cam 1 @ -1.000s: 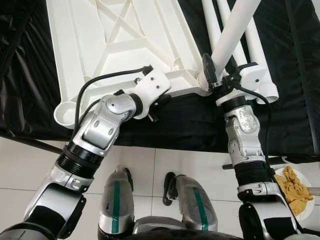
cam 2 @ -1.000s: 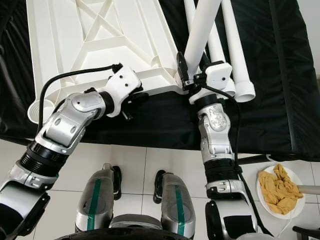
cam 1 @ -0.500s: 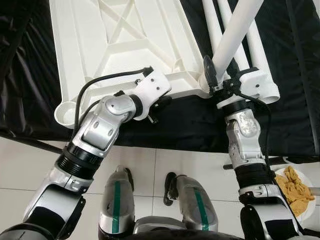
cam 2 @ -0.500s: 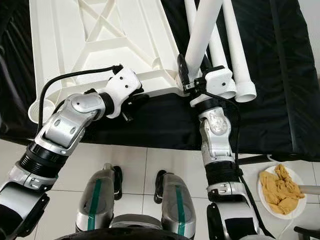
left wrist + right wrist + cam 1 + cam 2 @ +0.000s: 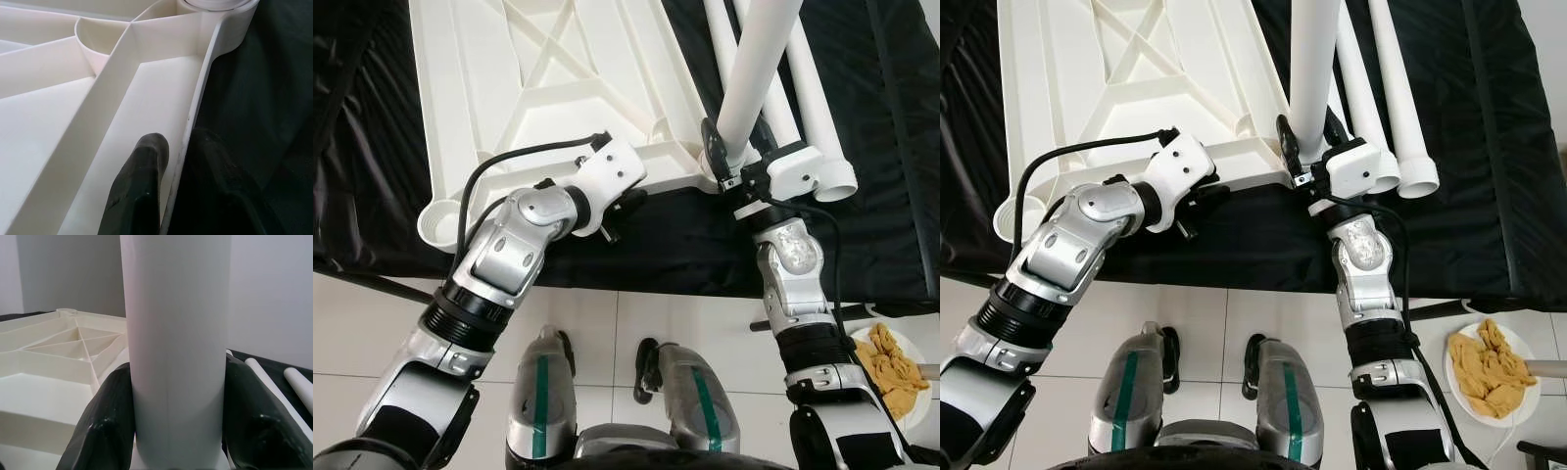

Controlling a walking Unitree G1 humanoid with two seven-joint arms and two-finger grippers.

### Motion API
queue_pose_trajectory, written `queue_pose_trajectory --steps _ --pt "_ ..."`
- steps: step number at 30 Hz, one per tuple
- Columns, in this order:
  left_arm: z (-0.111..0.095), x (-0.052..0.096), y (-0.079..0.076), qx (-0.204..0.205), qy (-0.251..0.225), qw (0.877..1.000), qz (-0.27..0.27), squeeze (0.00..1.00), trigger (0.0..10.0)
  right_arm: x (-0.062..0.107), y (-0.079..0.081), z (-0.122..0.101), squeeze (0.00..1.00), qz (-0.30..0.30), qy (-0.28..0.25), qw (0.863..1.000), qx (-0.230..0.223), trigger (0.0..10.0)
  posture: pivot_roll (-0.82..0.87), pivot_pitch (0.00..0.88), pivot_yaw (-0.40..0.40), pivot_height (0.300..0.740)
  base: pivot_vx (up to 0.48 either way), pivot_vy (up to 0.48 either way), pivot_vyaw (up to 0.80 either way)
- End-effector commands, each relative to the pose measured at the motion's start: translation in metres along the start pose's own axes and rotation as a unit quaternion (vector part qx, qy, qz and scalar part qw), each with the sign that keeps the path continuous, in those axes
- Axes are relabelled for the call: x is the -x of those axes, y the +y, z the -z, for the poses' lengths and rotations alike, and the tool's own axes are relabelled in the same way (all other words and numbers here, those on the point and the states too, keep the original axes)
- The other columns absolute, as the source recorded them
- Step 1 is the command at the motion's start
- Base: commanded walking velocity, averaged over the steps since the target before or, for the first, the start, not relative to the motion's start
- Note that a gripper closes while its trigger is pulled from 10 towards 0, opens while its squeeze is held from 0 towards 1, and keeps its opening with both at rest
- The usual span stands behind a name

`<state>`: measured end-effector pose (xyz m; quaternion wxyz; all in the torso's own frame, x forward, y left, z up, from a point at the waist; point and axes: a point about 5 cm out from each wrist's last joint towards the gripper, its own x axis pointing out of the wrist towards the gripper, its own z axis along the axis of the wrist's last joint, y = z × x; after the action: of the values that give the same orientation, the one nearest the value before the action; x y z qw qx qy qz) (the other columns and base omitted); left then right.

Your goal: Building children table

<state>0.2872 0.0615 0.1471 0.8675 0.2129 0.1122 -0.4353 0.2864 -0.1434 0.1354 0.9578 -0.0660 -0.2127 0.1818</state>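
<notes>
White plastic tabletop (image 5: 538, 88), stiff and light, is lying upside down, left gripper (image 5: 171, 161) fingers pinching its rim. Right gripper (image 5: 176, 431) fingers are clasping the smooth, slippery leg (image 5: 756, 69) low, near the corner socket.

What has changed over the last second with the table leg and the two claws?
The right claw, shut on the table leg, has swung the leg from a rightward lean to nearly upright over the tabletop's corner socket. The left claw stays clamped on the upturned tabletop rim; the spare legs have not moved.

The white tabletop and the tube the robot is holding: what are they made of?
The tabletop looks like moulded plastic: matte cream, with thin cast ribs underneath. The tube, clamped by the right gripper, seems smooth, hollow white plastic, judging by the loose tubes' open ends.
</notes>
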Motion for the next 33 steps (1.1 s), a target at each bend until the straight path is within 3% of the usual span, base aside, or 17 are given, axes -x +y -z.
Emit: queue_pose_trajectory --steps 1,6,7,10,12,16,18,29,32,33 --pt "-0.008 0.000 0.006 -0.013 -0.013 1.000 -0.025 0.00 10.0 0.019 0.021 0.033 0.00 -0.025 0.097 0.994 -0.040 10.0 0.09 0.126 -0.021 0.740 0.000 0.000 0.00" --pt "-0.009 0.000 0.006 -0.014 -0.013 1.000 -0.024 0.00 10.0 0.018 0.019 0.033 0.00 -0.010 0.102 0.993 -0.054 10.0 0.09 0.129 -0.020 0.740 0.000 0.000 0.00" --pt "-0.009 0.001 0.005 -0.015 -0.013 1.000 -0.024 0.00 10.0 0.019 0.017 0.035 0.00 0.006 0.108 0.991 -0.075 10.0 0.09 0.129 -0.020 0.740 0.000 0.000 0.00" --pt "-0.009 0.001 0.006 -0.015 -0.012 1.000 -0.024 0.00 10.0 0.020 0.014 0.036 0.00 0.016 0.111 0.990 -0.084 10.0 0.09 0.133 -0.019 0.740 0.000 0.000 0.00" --pt "-0.008 0.001 0.007 -0.015 -0.011 1.000 -0.025 0.00 10.0 0.022 0.007 0.040 0.00 0.051 0.125 0.982 -0.130 10.0 0.09 0.134 -0.019 0.740 0.000 0.000 0.00" --pt "-0.008 0.002 0.007 -0.014 -0.011 1.000 -0.026 0.00 10.0 0.024 0.006 0.040 0.00 0.044 0.123 0.983 -0.132 10.0 0.09 0.135 -0.017 0.740 0.000 0.000 0.00" --pt "-0.008 0.002 0.007 -0.016 -0.010 1.000 -0.025 0.00 10.0 0.028 0.003 0.045 0.00 0.069 0.133 0.974 -0.168 10.0 0.09 0.138 -0.013 0.740 0.000 0.000 0.00" --pt "-0.009 0.001 0.009 -0.015 -0.011 0.999 -0.027 0.00 10.0 0.020 0.002 0.041 0.00 0.059 0.130 0.977 -0.156 10.0 0.09 0.138 -0.014 0.740 0.000 0.000 0.00" --pt "-0.009 0.001 0.009 -0.015 -0.011 0.999 -0.029 0.00 10.0 0.012 0.000 0.033 0.00 0.054 0.110 0.979 -0.160 10.0 0.09 0.138 -0.015 0.740 0.000 0.000 0.00" --pt "-0.008 0.001 0.009 -0.010 -0.011 0.999 -0.028 0.00 10.0 0.003 -0.002 0.022 0.00 0.050 0.088 0.982 -0.157 10.0 0.09 0.136 -0.016 0.740 0.000 0.000 0.00"
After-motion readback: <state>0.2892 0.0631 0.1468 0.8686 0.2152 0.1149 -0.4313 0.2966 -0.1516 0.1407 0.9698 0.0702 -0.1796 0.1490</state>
